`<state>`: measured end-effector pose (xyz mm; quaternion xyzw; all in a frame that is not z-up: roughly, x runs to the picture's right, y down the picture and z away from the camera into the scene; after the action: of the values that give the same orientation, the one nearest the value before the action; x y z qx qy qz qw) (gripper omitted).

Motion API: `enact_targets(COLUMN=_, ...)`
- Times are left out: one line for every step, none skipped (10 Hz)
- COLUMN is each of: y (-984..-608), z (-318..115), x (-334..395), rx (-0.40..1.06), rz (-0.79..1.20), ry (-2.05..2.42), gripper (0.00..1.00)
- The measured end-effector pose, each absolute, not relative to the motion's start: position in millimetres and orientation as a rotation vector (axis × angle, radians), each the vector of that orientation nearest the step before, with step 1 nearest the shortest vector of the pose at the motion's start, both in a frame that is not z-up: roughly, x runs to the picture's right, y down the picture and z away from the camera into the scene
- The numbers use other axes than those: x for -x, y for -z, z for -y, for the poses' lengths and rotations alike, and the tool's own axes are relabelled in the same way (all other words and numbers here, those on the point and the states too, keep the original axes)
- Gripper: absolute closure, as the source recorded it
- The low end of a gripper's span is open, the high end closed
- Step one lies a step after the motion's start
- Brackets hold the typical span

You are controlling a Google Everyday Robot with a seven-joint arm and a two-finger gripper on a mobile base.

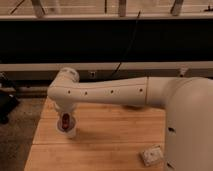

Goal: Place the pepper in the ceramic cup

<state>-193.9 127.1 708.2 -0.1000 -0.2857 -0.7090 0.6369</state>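
**Pepper at the mouth of the ceramic cup, directly under the tool**

The pepper (65, 120) shows as a small dark red shape standing roughly upright, its long axis close to vertical, at the rim of the ceramic cup (68, 129). The cup sits on the left part of the wooden tabletop (115, 142), near the far-left edge. The tool (65, 117) hangs straight down from the wrist of the white arm (100, 91), which reaches in from the right across the tabletop, and it sits right over the cup's opening, so the pepper, the tool and the cup line up along one vertical line.

That stacking is what matters for the coming move: the pepper lies below the tool and above or partly inside the cup, so it needs only to drop along its own long axis. The tool is opening to let the pepper go; whether the pepper's lower end is already inside the cup cannot be told here.

A small pale object (151, 155) lies well apart, toward the near right of the tabletop.
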Motion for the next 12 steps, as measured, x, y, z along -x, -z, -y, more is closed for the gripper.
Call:
enact_targets(y=-709, z=-127, x=196, rx=0.225, rz=0.652, ry=1.618, gripper=0.53)
enact_targets(y=-709, z=-126, x=199, rx=0.219, rz=0.648, ry=1.616, gripper=0.42)
enact_targets(y=-711, z=-124, x=201, rx=0.212, rz=0.641, ry=1.615, gripper=0.3)
enact_targets(y=-713, z=-122, x=202, rx=0.207, rz=0.635, ry=1.614, gripper=0.23)
enact_targets(y=-714, z=-120, x=203, rx=0.204, rz=0.629, ry=1.614, gripper=0.2)
enact_targets(y=-716, z=-119, x=203, rx=0.201, rz=0.622, ry=1.615, gripper=0.2)
enact_targets(y=-717, z=-117, x=203, rx=0.198, rz=0.616, ry=1.617, gripper=0.2)
enact_targets(y=-718, z=-117, x=201, rx=0.199, rz=0.612, ry=1.619, gripper=0.2)
enact_targets(y=-718, z=-117, x=197, rx=0.202, rz=0.605, ry=1.619, gripper=0.2)
enact_targets(y=-718, z=-117, x=195, rx=0.203, rz=0.602, ry=1.62, gripper=0.2)
enact_targets(y=-718, z=-118, x=191, rx=0.207, rz=0.597, ry=1.618, gripper=0.2)
enact_targets(y=-719, z=-117, x=185, rx=0.211, rz=0.59, ry=1.613, gripper=0.2)
